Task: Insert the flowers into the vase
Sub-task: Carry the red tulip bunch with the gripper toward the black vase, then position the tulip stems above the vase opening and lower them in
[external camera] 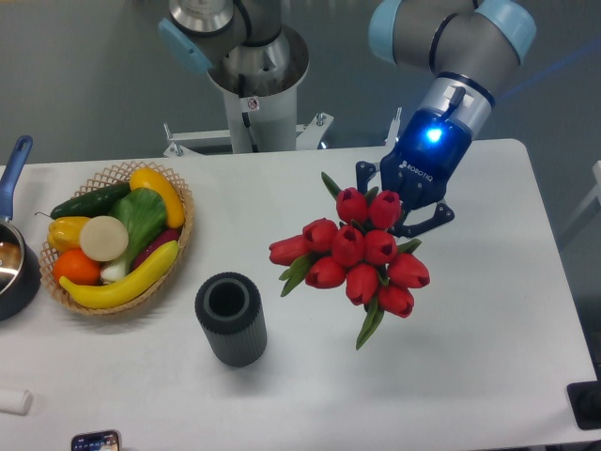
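Tulips hang in a bunch at the end of the gripper, which comes in from the upper right with its blue light on. The buds hide most of the fingers, so the grip itself is hard to read; the linkages look drawn in around the stems, and I judge the gripper to be closed on the flowers, holding them above the table rather than resting on it, though height is not certain from this one view. The vase stands upright, mouth open and empty, well apart to the lower left of the bunch. A basket of fruit and vegetables sits further left. So pickup seems done; carrying the bunch over the mouth, turning the stems down, lowering and letting go are all left.
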`<state>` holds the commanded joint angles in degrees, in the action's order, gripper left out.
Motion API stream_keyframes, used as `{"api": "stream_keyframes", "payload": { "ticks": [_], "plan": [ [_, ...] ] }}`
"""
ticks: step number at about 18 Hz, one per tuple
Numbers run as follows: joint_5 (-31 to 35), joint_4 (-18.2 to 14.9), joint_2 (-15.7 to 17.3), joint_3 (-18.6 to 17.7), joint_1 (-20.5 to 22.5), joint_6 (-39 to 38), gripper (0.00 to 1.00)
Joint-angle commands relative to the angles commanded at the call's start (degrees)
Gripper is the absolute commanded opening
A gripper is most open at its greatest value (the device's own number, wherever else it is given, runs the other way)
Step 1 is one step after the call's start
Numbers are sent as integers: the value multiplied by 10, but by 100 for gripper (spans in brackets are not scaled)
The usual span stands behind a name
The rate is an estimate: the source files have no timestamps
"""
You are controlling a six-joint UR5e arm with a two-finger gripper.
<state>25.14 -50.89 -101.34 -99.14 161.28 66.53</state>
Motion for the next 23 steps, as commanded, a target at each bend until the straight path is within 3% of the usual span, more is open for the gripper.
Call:
{"api": "stream_keyframes", "payload": {
  "ticks": [10, 16, 23],
  "plan": [
    [1, 1, 0, 0, -3, 1, 17],
    [-3, 28, -5, 0, -53, -1, 17],
    [-132, 29, -2, -23, -72, 4, 17]
  ]
}}
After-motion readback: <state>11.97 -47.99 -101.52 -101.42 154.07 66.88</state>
